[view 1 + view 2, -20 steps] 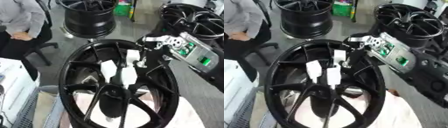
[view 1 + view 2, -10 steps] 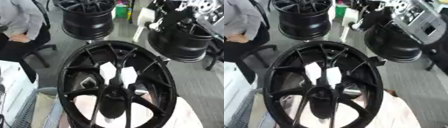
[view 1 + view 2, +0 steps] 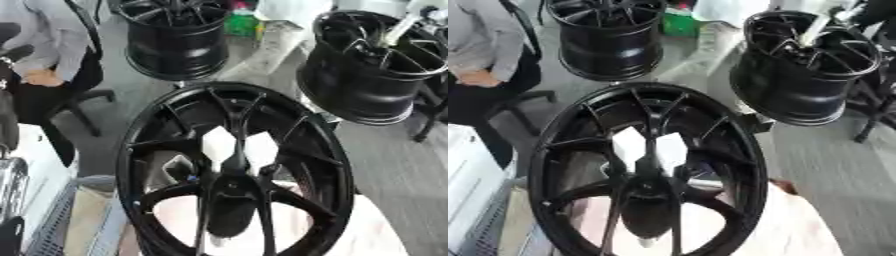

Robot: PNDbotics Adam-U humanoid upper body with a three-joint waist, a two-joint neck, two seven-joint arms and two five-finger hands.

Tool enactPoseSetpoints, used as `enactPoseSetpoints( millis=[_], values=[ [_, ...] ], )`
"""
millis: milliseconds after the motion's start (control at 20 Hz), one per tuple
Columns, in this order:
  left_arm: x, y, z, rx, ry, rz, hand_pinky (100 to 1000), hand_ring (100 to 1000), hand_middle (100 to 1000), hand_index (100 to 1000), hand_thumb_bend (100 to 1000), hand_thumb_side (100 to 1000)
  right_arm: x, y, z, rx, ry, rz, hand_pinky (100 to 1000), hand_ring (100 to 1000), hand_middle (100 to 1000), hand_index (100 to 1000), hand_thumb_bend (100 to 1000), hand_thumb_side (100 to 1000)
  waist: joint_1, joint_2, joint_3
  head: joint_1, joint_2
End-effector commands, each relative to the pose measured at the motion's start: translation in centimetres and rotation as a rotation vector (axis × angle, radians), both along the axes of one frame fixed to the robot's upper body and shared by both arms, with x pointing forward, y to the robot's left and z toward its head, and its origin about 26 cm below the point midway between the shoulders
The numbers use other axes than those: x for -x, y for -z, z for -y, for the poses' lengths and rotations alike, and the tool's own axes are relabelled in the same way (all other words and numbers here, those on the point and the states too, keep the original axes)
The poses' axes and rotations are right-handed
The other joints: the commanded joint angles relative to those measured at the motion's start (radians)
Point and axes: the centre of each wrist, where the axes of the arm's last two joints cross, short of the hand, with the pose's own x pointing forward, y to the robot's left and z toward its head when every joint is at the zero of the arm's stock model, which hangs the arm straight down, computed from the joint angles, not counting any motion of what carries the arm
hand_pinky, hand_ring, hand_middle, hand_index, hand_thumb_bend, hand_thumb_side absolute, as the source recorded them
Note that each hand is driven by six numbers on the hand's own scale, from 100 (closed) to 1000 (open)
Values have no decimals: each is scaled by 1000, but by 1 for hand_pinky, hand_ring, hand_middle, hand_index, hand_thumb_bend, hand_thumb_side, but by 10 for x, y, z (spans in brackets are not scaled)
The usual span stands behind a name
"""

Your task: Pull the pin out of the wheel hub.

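Observation:
The large black wheel [image 3: 234, 170] lies flat in front of me, its hub [image 3: 234, 186] in the middle where the spokes meet. Two white pins stand in the hub. A white pin [image 3: 819, 26] hangs slanted at the top right, over the spokes of another black wheel [image 3: 805, 70]. My right hand [image 3: 873, 9] shows only as a dark shape in the top right corner, at the upper end of that pin and apparently closed round it. My left hand shows only at the far left edge of the left eye view.
The two white pins in the hub have six-sided heads. A third black wheel [image 3: 175, 35] stands at the back. A seated person [image 3: 48, 55] is at the far left. Grey floor [image 3: 833, 175] lies to the right.
My right hand has lifted from the hub and swung up to the top right corner, carrying a white pin. The view has also shifted.

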Motion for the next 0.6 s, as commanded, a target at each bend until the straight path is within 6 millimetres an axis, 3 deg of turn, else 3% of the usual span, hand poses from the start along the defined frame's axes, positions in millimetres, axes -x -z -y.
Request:
enactPoseSetpoints(
  millis=[50, 100, 200, 250, 350, 600],
  values=[
    [1, -12, -3, -28, -13, 42, 764, 832, 654, 853, 100, 710, 28, -29, 59, 33, 161, 73, 772, 689, 517, 574, 170, 100, 4, -6, 3, 1, -12],
    [0, -13, -2, -29, -12, 45, 764, 832, 654, 852, 100, 710, 36, -30, 72, 44, 180, 64, 796, 746, 648, 684, 236, 100, 5, -3, 5, 0, -13],
    [0, -13, -2, -29, -9, 48, 764, 832, 654, 853, 100, 710, 48, -30, 86, 77, 182, 38, 829, 818, 785, 794, 266, 100, 6, -1, 8, 0, -14],
    [0, -13, -1, -30, -8, 48, 764, 833, 654, 853, 100, 711, 53, -30, 92, 92, 182, 27, 845, 851, 835, 839, 241, 214, 7, -1, 8, 0, -14],
    [0, -13, -1, -29, -5, 46, 764, 833, 654, 853, 100, 711, 63, -28, 101, 115, 178, 15, 844, 851, 844, 849, 188, 331, 7, -3, 9, -1, -13],
    [-1, -13, 1, -32, 8, 44, 764, 833, 655, 852, 100, 710, 84, -26, 115, 127, 163, 98, 822, 817, 812, 814, 121, 328, 8, -7, 20, -13, -9]
  ],
)
